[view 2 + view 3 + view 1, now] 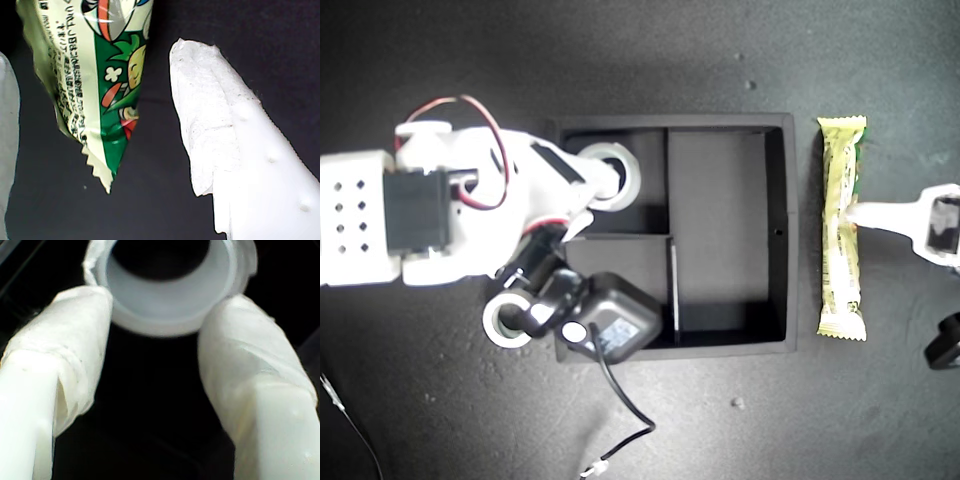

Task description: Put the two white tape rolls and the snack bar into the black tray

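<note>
Nearest: second gripper [157, 320], padded jaws spread either side of a white ring-shaped tape roll [612, 172] inside the square matte black tray [778, 235] (small compartment). Crinkly cream-yellow snack bar [842, 228] beside tray; first gripper [100, 107] apart around it.

We see a matte black tray [778, 180], two white tape rolls [612, 172] [507, 322], and a cream-yellow snack bar [841, 225] printed green, perhaps with cartoon figures.

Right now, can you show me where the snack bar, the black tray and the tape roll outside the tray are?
snack bar [842, 225], exterior view, middle of wrapper.
black tray [777, 230], exterior view, its right wall.
tape roll outside the tray [498, 325], exterior view, white rim.
</note>
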`<act>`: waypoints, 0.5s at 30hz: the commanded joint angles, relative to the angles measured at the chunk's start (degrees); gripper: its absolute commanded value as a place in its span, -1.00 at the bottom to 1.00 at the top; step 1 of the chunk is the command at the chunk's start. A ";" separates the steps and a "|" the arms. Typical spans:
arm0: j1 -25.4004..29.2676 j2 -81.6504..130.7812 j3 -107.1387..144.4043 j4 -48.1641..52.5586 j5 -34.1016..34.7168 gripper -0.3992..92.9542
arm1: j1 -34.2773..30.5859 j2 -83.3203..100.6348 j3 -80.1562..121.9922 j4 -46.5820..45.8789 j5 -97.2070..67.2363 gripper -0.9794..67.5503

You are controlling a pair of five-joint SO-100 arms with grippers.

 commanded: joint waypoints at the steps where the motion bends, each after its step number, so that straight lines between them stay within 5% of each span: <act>1: 1.32 1.49 -3.08 0.70 -1.23 -0.62 | -0.18 -2.29 -3.52 -0.26 -0.09 -0.38; 11: 2.81 14.68 -2.64 14.15 -6.68 -0.69 | 0.09 -26.54 -17.40 -1.05 -0.70 -0.22; 12: 3.78 16.61 -2.37 16.44 -8.44 -0.70 | 0.44 -28.92 -18.11 -1.05 -0.53 -0.28; 15: 9.05 23.47 2.55 17.84 -14.59 -0.73 | 2.20 -31.11 -18.28 -1.67 1.85 -0.87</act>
